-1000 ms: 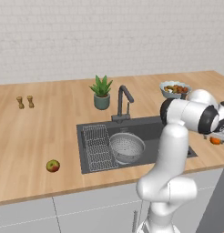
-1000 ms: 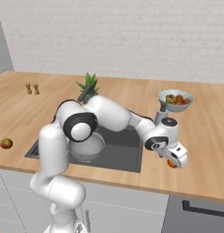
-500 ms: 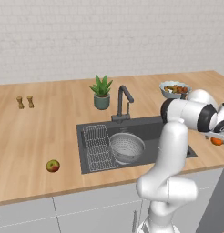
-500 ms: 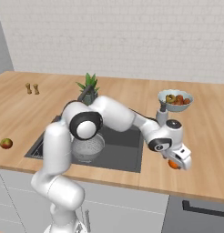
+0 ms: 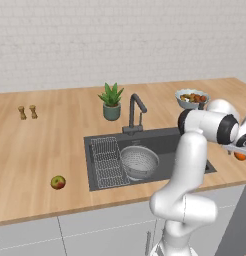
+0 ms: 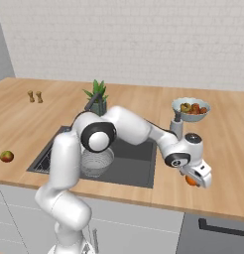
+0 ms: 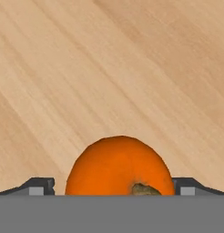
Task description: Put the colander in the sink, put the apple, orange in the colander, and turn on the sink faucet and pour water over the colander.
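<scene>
A: Where is the orange point(image 7: 119, 166)?
B: On the worktop point(image 7: 109, 68) near its front edge, right of the sink point(image 5: 165, 142).
A: And the fingers point(image 7: 41, 186)?
B: Spread wide either side of it, not gripping.

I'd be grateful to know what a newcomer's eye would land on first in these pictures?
First the orange, sitting on the wooden counter between the tips of the open gripper. Next the white arm stretched over the dark sink, where the colander already sits, empty. The apple waits far off on the counter's left.
</scene>
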Available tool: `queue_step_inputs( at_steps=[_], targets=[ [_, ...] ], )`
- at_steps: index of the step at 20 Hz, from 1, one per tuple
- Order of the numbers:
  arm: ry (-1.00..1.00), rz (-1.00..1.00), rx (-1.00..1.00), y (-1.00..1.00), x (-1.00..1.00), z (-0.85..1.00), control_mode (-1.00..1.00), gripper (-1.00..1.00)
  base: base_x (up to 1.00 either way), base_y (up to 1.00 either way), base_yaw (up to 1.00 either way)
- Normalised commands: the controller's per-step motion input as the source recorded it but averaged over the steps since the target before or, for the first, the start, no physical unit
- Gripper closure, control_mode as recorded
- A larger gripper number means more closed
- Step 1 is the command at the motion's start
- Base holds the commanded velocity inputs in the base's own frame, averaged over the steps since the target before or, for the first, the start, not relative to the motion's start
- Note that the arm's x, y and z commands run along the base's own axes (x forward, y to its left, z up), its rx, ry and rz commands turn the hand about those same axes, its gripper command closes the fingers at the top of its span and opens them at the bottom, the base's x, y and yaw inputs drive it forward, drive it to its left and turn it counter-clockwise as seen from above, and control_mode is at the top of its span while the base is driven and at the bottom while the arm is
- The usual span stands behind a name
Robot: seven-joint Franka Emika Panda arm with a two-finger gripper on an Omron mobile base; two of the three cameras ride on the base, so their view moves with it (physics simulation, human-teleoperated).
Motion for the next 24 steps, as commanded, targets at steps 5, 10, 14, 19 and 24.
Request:
queue_step_inputs(
  at_steps=[5,10,14,19,24],
  targets=[
    [0.0,0.0,0.0,0.0,0.01,-0.25,-1.0,1.0,0.0,0.0,0.0],
    [-0.01,0.0,0.0,0.0,0.02,-0.03,-1.0,1.0,0.0,0.0,0.0],
    [-0.02,0.03,0.0,0.22,-0.01,0.0,-1.0,1.0,0.0,0.0,0.0],
    [-0.04,0.07,0.0,0.81,-0.08,0.01,-1.0,1.0,0.0,0.0,0.0],
    [0.01,0.17,0.0,1.0,-0.01,0.06,-1.0,1.0,0.0,0.0,0.0]
  ],
)
